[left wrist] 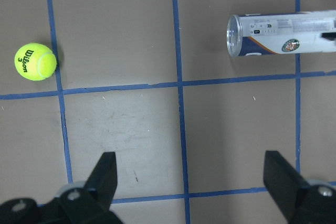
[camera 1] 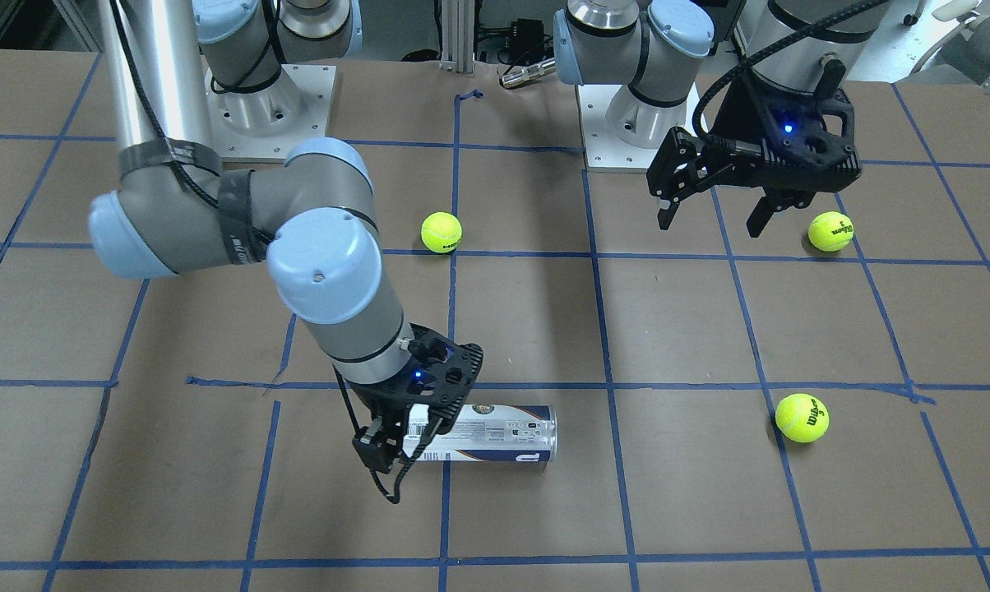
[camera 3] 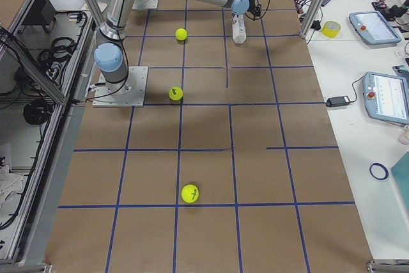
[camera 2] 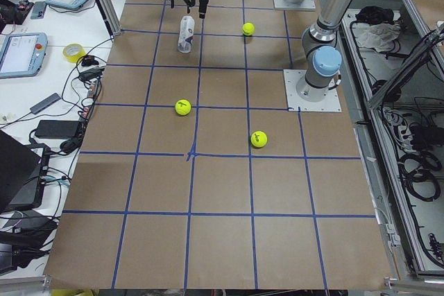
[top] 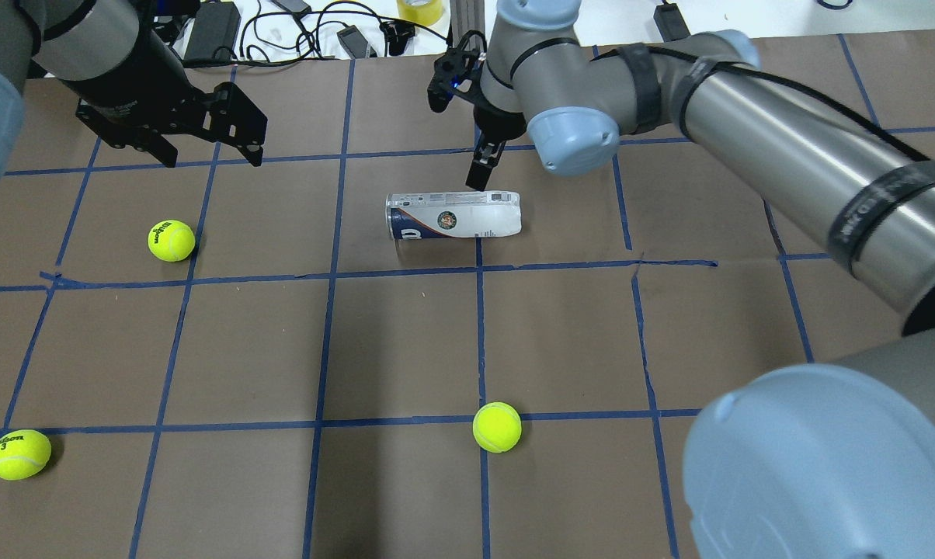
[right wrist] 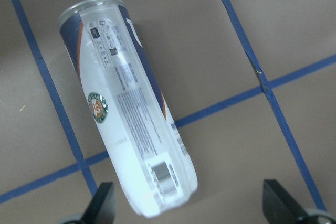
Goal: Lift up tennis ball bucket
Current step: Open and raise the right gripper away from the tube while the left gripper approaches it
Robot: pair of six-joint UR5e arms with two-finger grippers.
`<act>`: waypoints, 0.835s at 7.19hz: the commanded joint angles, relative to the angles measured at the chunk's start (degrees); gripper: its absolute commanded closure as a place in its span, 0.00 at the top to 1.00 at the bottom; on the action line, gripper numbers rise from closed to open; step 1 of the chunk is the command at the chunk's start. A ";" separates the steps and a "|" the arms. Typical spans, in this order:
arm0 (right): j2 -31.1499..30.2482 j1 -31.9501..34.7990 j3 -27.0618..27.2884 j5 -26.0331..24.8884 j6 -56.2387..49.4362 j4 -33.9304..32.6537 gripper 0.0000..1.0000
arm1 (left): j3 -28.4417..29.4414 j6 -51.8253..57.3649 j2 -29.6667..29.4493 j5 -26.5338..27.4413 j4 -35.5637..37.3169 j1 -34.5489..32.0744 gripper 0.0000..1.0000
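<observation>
The tennis ball bucket (camera 1: 495, 432) is a clear can with a white and navy label. It lies on its side on the brown table, and also shows in the overhead view (top: 453, 216) and the left wrist view (left wrist: 283, 34). My right gripper (camera 1: 396, 450) is open, low over the bucket's white end, one finger on each side. In the right wrist view the bucket (right wrist: 128, 103) runs down between the spread fingertips (right wrist: 102, 203), with gaps on both sides. My left gripper (camera 1: 713, 218) is open and empty, hovering well away from the bucket.
Four loose yellow-green tennis balls lie on the table: one near the right arm's base (camera 1: 441, 232), one under the left gripper's side (camera 1: 830, 231), one nearer the front (camera 1: 802, 418), one hidden behind the right arm in the front view. Blue tape lines grid the table. Cables and devices lie beyond the far edge (top: 281, 23).
</observation>
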 commanded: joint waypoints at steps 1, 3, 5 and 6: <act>-7.61 -4.92 0.04 -0.06 2.71 8.76 1.00 | -1.76 -0.24 0.05 -0.52 0.33 -0.44 1.00; -14.64 -6.07 0.04 -0.76 13.95 20.34 1.00 | -1.85 -0.24 -0.13 -0.44 0.51 -0.53 1.00; -19.41 -7.22 0.13 -1.11 28.42 24.52 1.00 | -2.02 -1.12 -4.14 -0.96 1.38 -0.44 1.00; -19.68 -7.23 0.13 -1.11 35.62 24.27 1.00 | -2.03 -0.25 -7.48 -2.88 3.47 -0.35 1.00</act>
